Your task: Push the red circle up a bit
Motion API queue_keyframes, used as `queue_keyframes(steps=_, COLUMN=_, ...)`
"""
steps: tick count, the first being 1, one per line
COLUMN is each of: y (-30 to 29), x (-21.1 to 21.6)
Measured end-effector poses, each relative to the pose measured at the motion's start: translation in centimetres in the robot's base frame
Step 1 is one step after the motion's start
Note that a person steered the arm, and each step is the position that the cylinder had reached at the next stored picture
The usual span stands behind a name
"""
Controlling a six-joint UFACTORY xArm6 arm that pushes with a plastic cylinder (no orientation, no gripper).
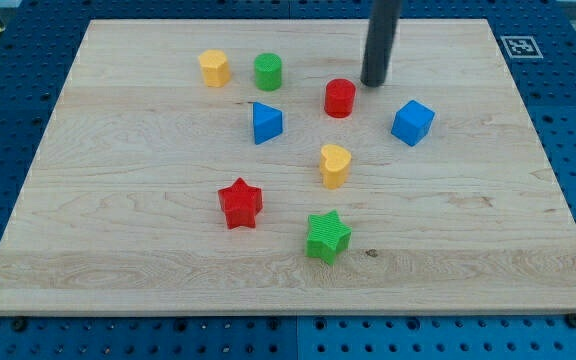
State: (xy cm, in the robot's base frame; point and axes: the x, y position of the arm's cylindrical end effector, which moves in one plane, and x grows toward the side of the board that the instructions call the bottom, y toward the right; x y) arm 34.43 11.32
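Note:
The red circle point(340, 97) is a short red cylinder standing on the wooden board point(118, 200), right of centre near the view's top. My tip point(374, 83) is the lower end of the dark rod that comes down from the view's top edge. It sits just to the right of the red circle and slightly above it, with a small gap between them.
A green circle point(268, 71) and a yellow pentagon block point(214, 68) lie left of the red circle. A blue triangle point(266, 123), a blue cube point(412, 122), a yellow heart point(335, 165), a red star point(239, 203) and a green star point(327, 236) lie below.

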Motion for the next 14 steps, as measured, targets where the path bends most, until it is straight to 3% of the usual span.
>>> queue_keyframes(steps=3, y=0.5, x=5.0)
queue_keyframes(steps=5, y=-4.4, x=8.0)
queue_keyframes(steps=10, y=-7.0, x=2.4)
queue_keyframes(steps=14, y=-7.8, x=0.3)
